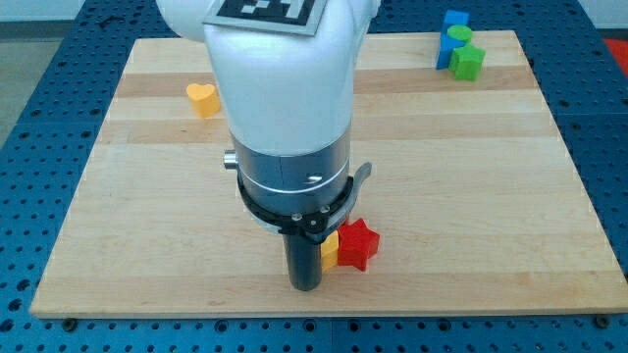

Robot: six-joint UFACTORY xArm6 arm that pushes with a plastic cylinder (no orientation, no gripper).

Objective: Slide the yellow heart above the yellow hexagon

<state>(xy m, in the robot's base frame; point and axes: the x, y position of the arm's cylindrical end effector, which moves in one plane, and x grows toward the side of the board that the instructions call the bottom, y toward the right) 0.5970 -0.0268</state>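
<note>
Near the table's bottom edge my tip, a bare rod with no end effector to spread or pinch, touches the hexagon beside a red star, while the heart waits near the top-left corner, unpushed.

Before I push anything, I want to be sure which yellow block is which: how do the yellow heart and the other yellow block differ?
The yellow heart lies in the open at the view's upper left, its whole shape plain; the other yellow block sits near the view's bottom, mostly hidden behind the rod, its shape unreadable. The heart stands alone; the other touches the red star. My tip is beside that block, far from the heart. Both are yellow.
</note>
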